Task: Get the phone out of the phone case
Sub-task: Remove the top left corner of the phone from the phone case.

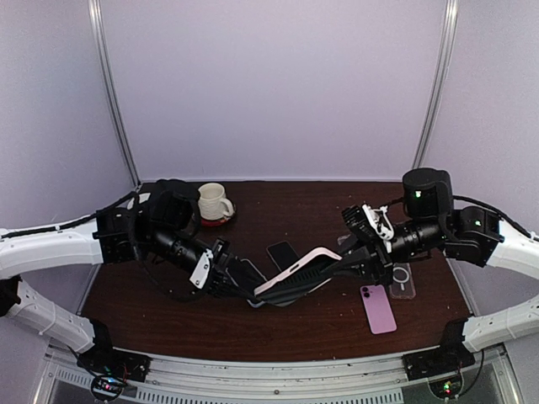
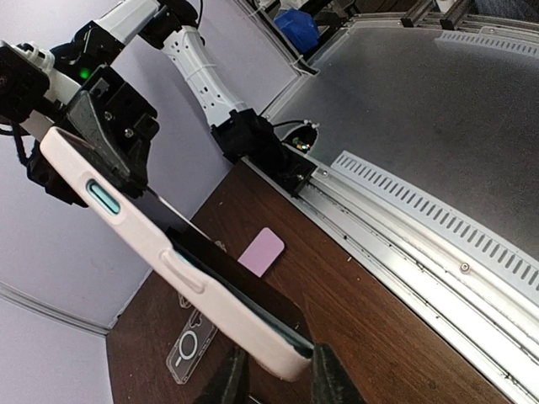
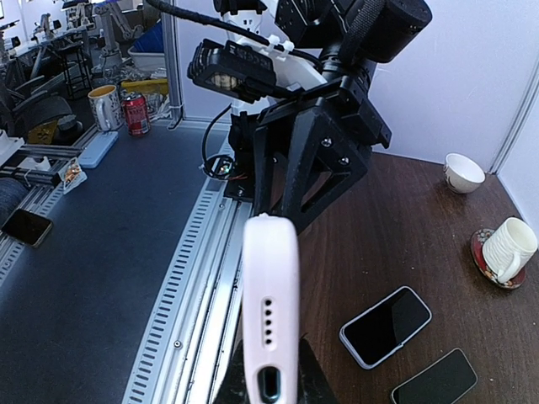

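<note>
The phone (image 2: 226, 268) was inside the pale pink phone case (image 1: 296, 268), held in the air above the brown surface (image 1: 320, 328). The jaws of the left arm (image 1: 173, 240) were closing on one end of the case, and the jaws of the right arm (image 1: 425, 236) were closed on the other.

We see the pale pink soft-plastic phone case (image 1: 295, 268) as smooth and matt; the dark brown wood-grain table (image 1: 295, 332) beneath it has a faint sheen.

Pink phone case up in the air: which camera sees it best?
Left wrist: the pale pink phone case stretches across the frame, side buttons plain. Top external shows it small; right wrist shows only its end with the port.
</note>
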Controlling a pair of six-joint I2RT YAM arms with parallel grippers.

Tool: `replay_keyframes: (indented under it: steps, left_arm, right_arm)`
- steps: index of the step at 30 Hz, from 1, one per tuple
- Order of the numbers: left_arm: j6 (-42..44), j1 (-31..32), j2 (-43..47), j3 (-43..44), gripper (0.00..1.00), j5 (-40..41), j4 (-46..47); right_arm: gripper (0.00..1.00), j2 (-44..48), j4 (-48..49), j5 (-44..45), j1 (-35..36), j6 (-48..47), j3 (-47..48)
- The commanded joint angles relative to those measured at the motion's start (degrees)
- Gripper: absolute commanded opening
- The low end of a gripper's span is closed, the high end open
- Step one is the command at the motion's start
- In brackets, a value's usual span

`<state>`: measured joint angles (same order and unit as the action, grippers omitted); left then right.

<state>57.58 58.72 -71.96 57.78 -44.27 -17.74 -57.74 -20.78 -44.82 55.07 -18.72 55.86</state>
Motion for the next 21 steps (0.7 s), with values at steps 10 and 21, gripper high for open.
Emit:
replay_keyframes:
  steps: [10,21]
  left_arm:
    - [2.4,0.8,-0.8,0.6,0.2,3.5,2.5]
    - [2.4,0.8,-0.4,-0.1,0.19,6.1,4.1]
  right_arm:
    - [0.0,-2.9,8.8,-6.9,4.4,4.7,0.1]
    - [0.0,-1.8,10.2,-0.3,6.1,4.4,-1.1]
